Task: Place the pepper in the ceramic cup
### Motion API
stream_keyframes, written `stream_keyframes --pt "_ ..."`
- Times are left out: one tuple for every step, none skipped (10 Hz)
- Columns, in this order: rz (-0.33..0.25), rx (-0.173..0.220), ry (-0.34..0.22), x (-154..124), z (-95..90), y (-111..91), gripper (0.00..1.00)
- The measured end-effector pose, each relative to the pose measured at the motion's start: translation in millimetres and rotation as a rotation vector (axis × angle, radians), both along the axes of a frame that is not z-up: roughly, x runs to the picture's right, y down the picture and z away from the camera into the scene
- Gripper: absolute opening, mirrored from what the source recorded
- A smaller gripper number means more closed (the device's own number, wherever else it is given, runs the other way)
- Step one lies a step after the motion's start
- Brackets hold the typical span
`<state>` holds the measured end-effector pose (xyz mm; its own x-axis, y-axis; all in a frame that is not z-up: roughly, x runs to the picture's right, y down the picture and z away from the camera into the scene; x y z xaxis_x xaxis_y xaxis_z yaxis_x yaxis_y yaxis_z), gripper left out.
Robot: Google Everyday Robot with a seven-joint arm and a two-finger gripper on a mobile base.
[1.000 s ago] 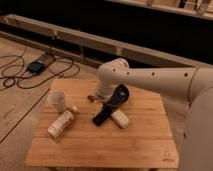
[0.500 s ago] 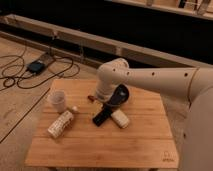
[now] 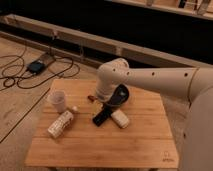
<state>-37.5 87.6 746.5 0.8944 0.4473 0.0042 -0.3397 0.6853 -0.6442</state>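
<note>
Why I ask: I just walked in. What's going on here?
A robot arm reaches over the wooden table, its gripper well above it near the middle, in front of the dark bowl. The pepper lies on the table left of the arm, not yet in the ceramic cup, which stands upright farther left.

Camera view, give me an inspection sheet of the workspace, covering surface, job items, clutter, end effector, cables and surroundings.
Surface: wooden table, slatted top.
Job's things: pepper lies on the table right of the ceramic cup, not in it; the cup stands upright near the left edge.
Clutter: patterned bottle on its side in front of the cup; small whitish knob beside it; dark bowl partly behind the arm; whitish object.
Grippers: end effector well above the table, between the pepper and the whitish object.
Cables: dark cables on the floor at left, by a dark device.
Surroundings: long rail behind; people, nothing seen.
</note>
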Motion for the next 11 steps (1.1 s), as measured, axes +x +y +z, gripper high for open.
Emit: stream_keyframes --pt "-0.004 0.000 -0.004 -1 5.9 -2 0.80" --pt "-0.017 0.005 -0.015 -7 14.7 -4 0.80" --pt "-0.038 0.012 -0.034 -18 29.3 -8 0.80" --pt "-0.056 0.019 -0.041 -22 43.5 -12 0.80" --pt "-0.069 0.022 -0.048 -26 56.0 -13 0.80" --pt "-0.084 0.023 -0.059 -34 68.3 -15 0.80" --pt "-0.099 0.025 -0.073 -43 81.4 -17 0.80" --pt "-0.108 0.023 -0.079 -46 89.1 -17 0.80" --pt "-0.118 0.020 -0.085 -50 100.8 -16 0.80" --pt "-0.128 0.017 -0.089 -52 110.2 -16 0.80" --pt "-0.137 0.015 -0.092 -55 117.4 -15 0.80"
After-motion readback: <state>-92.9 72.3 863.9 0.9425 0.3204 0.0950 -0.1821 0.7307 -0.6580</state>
